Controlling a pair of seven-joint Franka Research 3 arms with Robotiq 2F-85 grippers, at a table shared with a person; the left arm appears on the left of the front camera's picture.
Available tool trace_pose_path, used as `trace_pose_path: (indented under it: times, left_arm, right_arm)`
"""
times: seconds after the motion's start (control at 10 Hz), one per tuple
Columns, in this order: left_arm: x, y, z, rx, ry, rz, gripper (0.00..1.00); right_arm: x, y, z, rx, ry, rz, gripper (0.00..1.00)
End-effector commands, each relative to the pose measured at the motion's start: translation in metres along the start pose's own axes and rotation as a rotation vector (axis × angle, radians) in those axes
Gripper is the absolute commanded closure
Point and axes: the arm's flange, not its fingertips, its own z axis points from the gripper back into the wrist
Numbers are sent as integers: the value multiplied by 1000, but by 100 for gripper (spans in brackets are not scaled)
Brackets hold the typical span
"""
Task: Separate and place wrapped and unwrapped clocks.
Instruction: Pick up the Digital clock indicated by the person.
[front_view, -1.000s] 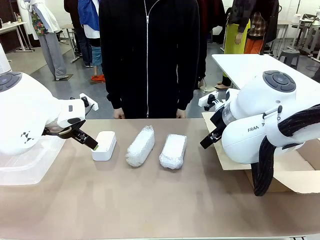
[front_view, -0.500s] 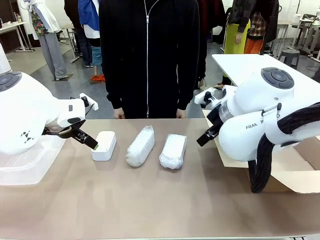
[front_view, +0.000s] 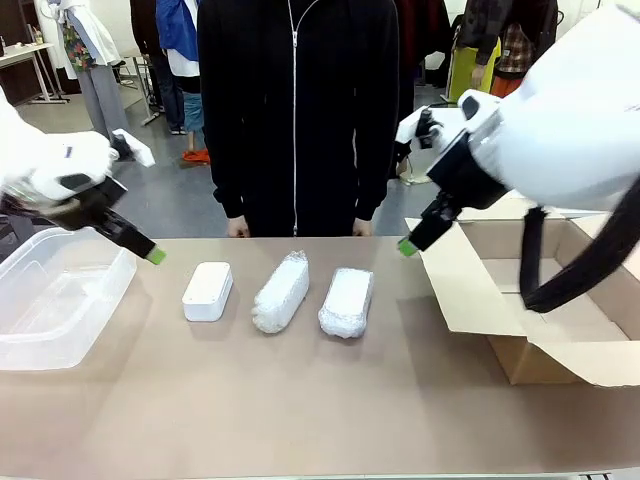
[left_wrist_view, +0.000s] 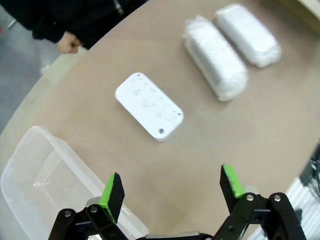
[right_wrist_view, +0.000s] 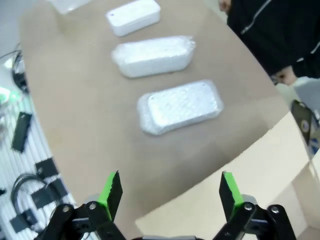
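Note:
Three clocks lie in a row mid-table. The unwrapped one is a smooth white block (front_view: 207, 290) (left_wrist_view: 149, 105) (right_wrist_view: 133, 16) on the left. To its right lie two bubble-wrapped clocks (front_view: 281, 291) (front_view: 346, 301) (left_wrist_view: 215, 57) (left_wrist_view: 247, 35) (right_wrist_view: 152, 56) (right_wrist_view: 181, 106). My left gripper (front_view: 150, 253) (left_wrist_view: 172, 187) hangs open above the table's left part, up and left of the unwrapped clock, holding nothing. My right gripper (front_view: 410, 243) (right_wrist_view: 170, 192) is open too, raised to the right of the row near the box flap, and holds nothing.
A clear plastic bin (front_view: 40, 300) (left_wrist_view: 45, 180) stands at the left edge. An open cardboard box (front_view: 560, 300) with a spread flap (right_wrist_view: 240, 170) stands at the right. A person in black stands at the far edge, hands (front_view: 237, 228) at the table rim.
Both arms have lifted and pulled back. The left gripper left the unwrapped clock's side and rose toward the bin. The right arm rose, uncovering the open box.

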Motion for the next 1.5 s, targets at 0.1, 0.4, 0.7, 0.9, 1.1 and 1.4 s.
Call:
trace_pose_path:
  times: [0.1,0.4,0.7,0.9,1.1,1.4]
  left_arm:
    - [-71,-10,44,-130,-70,-17,0]
    - [-84,-20,54,-139,-125,-76,0]
    - [-83,-21,50,-113,-105,-128,0]
    - [-83,-19,50,-99,-117,-144,0]
    - [-27,10,79,-121,-94,-118,0]
    - [-27,10,79,-121,-94,-118,0]
  right_arm:
    - [-24,4,17,87,-47,126,0]
    - [-30,19,22,83,-113,224,0]
    - [-38,20,33,114,-147,107,0]
    - [-43,19,38,130,-167,116,0]
    - [-21,6,43,109,-143,113,0]
    - [-21,6,43,109,-143,113,0]
